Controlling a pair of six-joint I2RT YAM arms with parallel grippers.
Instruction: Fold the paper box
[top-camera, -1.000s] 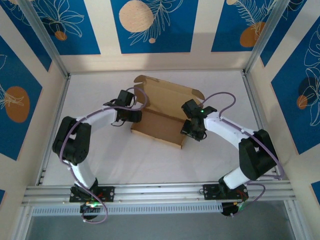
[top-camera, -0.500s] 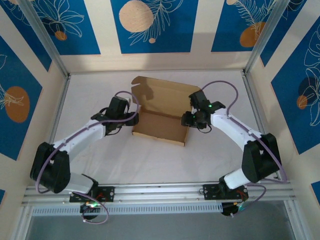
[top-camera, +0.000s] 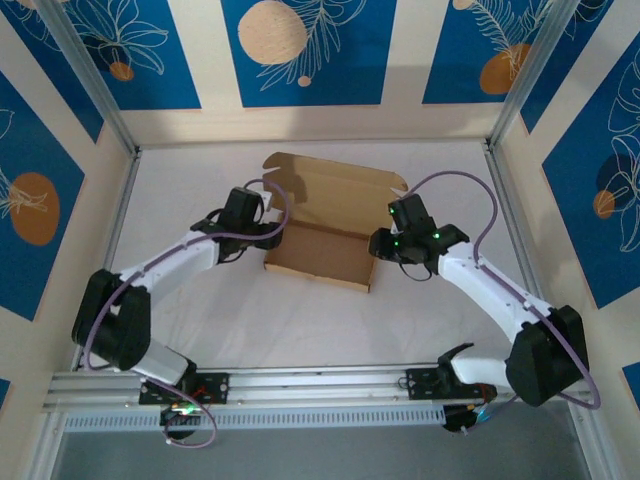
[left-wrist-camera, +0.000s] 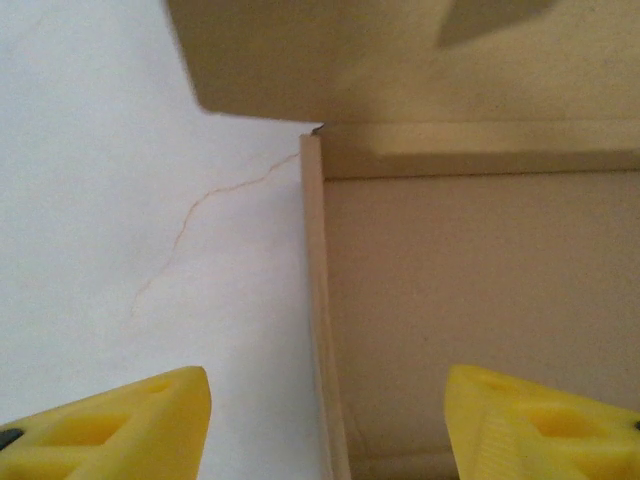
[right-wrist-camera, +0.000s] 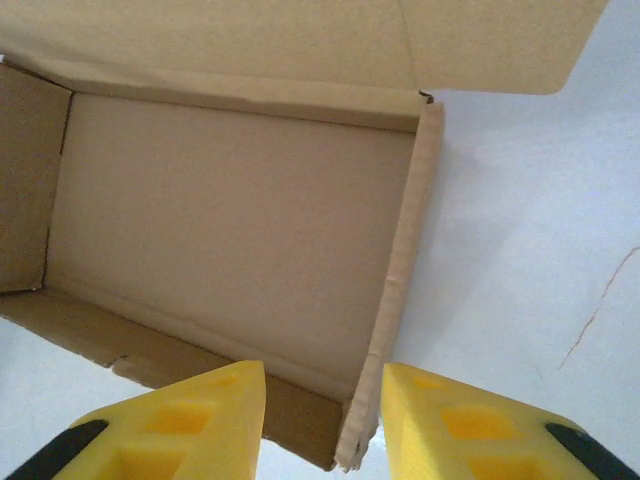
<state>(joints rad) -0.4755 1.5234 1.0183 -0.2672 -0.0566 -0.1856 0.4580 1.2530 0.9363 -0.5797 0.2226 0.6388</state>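
The paper box (top-camera: 318, 250) is a plain brown cardboard tray on the white table, with its lid flap (top-camera: 340, 185) standing open at the back. My left gripper (top-camera: 270, 235) is open at the box's left side. In the left wrist view its yellow fingertips (left-wrist-camera: 120, 425) stand wide apart with the left wall (left-wrist-camera: 322, 300) between them. My right gripper (top-camera: 382, 245) is open at the right side. In the right wrist view the right wall (right-wrist-camera: 400, 270) runs down between the right gripper's (right-wrist-camera: 323, 420) fingers near the front corner, and the box floor (right-wrist-camera: 220, 220) is bare.
Aluminium rails (top-camera: 310, 385) run along the near edge, and frame posts with blue patterned panels (top-camera: 300, 50) close in the sides and back. A thin crack line (left-wrist-camera: 200, 215) marks the white table left of the box.
Both arms have re-posed and their elbows have swung outward. The right gripper has risen above the box's right wall and its jaws have narrowed. The box has hardly moved.
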